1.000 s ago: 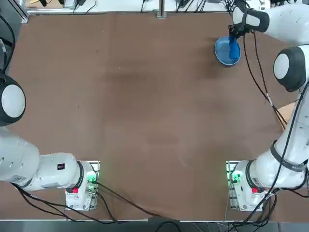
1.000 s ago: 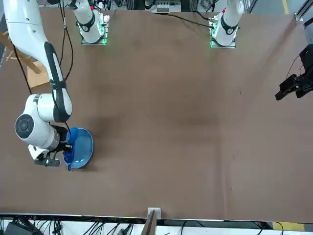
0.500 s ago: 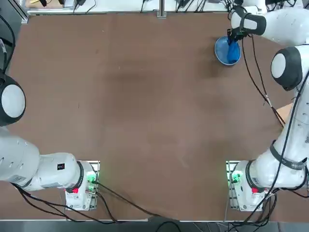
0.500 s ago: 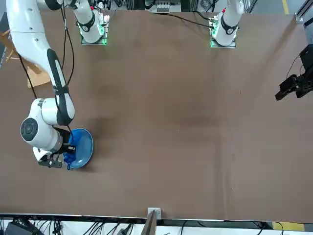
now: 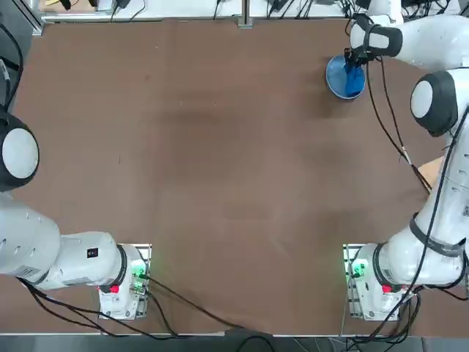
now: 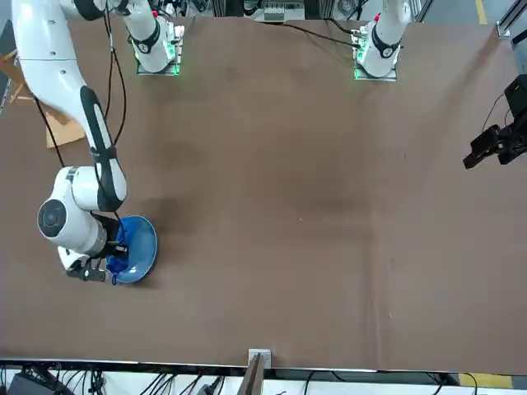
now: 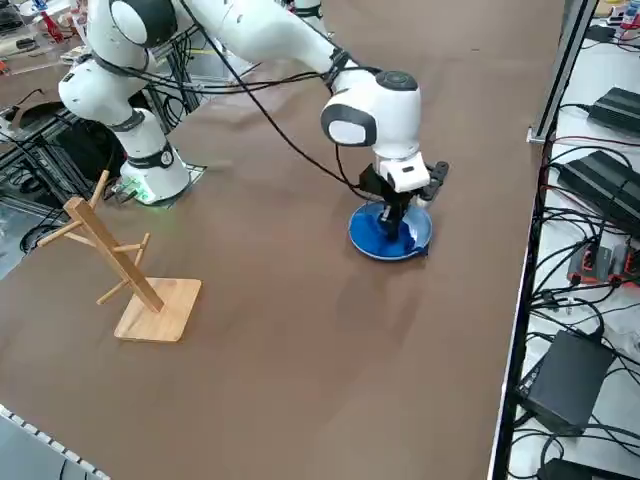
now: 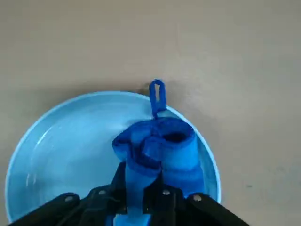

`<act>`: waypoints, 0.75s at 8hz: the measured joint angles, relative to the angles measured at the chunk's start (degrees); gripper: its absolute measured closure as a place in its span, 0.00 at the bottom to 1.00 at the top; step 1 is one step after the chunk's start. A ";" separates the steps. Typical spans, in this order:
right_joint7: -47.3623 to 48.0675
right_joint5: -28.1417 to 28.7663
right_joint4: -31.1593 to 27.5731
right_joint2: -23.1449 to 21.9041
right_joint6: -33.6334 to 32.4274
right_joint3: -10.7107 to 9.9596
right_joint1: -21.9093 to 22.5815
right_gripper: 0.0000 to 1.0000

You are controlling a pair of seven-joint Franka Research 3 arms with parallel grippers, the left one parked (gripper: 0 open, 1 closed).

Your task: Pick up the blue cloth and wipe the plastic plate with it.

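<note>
The plastic plate (image 5: 338, 77) (image 6: 143, 247) (image 7: 370, 236) (image 8: 70, 141) is a light blue round dish at the table's far right corner. The blue cloth (image 5: 355, 78) (image 6: 118, 262) (image 7: 392, 230) (image 8: 162, 148) hangs bunched from my right gripper (image 5: 357, 61) (image 6: 118, 251) (image 7: 396, 212) (image 8: 141, 200), which is shut on it. The cloth's lower end presses on the plate's inside, near the rim on the far side of the table. A small fabric loop (image 8: 157, 96) sticks out over the rim. My fingers (image 8: 121, 188) pinch the cloth between them just above the plate.
A wooden rack (image 7: 115, 260) on a square base stands near the table's right edge. A black device (image 6: 498, 140) sits at the table's left edge. Cables and power bricks (image 7: 575, 370) lie beyond the far edge. The table's middle is bare brown surface (image 5: 220, 147).
My right gripper has lowered the cloth a little, over the same spot on the plate. The plate has stayed in place and the grip is unchanged.
</note>
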 joint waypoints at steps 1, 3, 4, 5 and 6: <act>0.07 0.00 -0.75 0.12 1.19 0.00 0.00 0.91; 0.45 0.65 -1.22 -0.22 1.28 0.03 0.27 0.91; 1.11 1.04 -1.42 -0.39 1.27 0.10 0.71 0.91; 1.99 2.02 -1.47 -0.50 1.27 0.11 1.73 0.91; 2.66 3.78 -1.46 -0.58 1.29 0.09 3.14 0.91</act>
